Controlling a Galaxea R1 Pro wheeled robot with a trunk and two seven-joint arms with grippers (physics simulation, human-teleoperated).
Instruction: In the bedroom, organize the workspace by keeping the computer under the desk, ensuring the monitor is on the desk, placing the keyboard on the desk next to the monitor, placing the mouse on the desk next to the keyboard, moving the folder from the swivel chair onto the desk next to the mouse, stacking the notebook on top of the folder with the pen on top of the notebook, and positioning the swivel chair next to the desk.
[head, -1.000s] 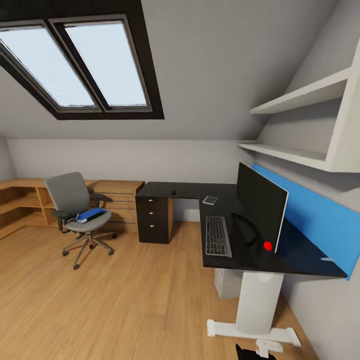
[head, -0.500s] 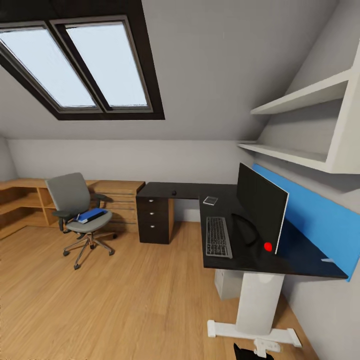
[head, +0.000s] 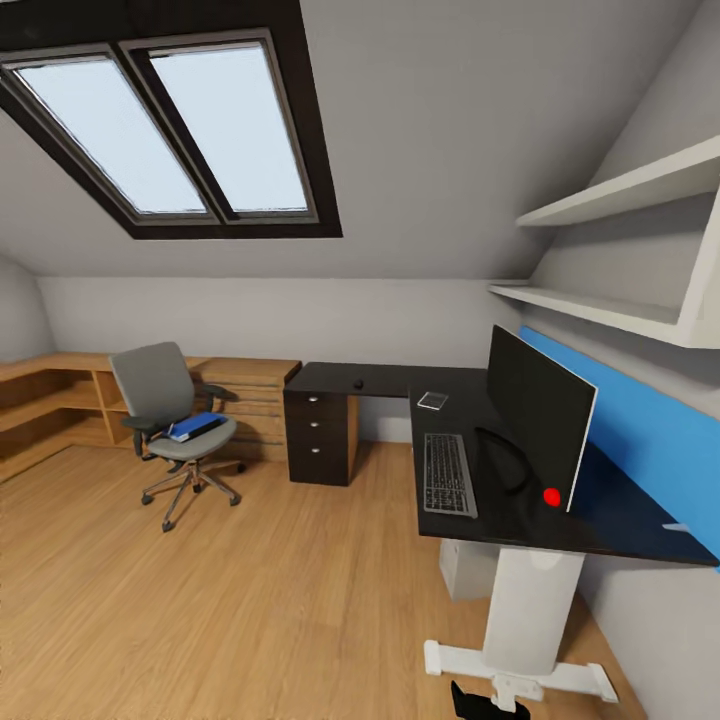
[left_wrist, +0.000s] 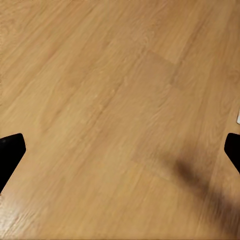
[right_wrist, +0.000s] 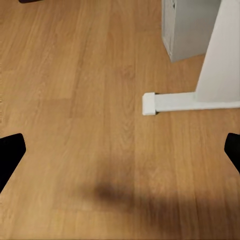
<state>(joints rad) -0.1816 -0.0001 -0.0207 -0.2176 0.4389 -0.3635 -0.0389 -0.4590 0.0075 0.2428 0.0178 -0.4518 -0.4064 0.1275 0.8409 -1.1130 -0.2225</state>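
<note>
Right, I'm in transit, so the step in hand as I judge it is driving to the swivel chair (head: 178, 418) to fetch the folder (head: 197, 426). Both grippers hang over bare wooden floor (head: 250, 590): left gripper (left_wrist: 120, 150) fingers wide apart, nothing between; right gripper (right_wrist: 120, 150) likewise spread and empty, with the white leg foot (right_wrist: 172, 102) and the grey computer case (right_wrist: 187, 27) ahead of it.

To do this well I'd swing the base toward the far-left part of the room, approach the chair from its open front, stop short of the castors so I don't knock it rolling, and keep arms tucked until the seat is under the gripper. The folder is flat; I'd expect to need an edge overhanging the seat for a pinch.

Nearest, the table (head: 500, 520) has its white leg at the near end. On top, the keyboard (head: 448, 473) lies along the table's front edge, just beside the monitor (head: 535, 425), which stands upright toward the wall edge. Further along, the notebook (head: 432, 400) sits near the inner corner, and a small dark item, maybe the mouse (head: 358, 383), on the far wing above the drawer unit (head: 320, 437). Mouse identity too small to confirm; pen not made out.

Beyond, the chair stands well apart from the table, folder on its seat, wooden low cabinets (head: 250, 395) behind, skylight (head: 170, 130) overhead, white shelves (head: 620, 250) on the wall.
</note>
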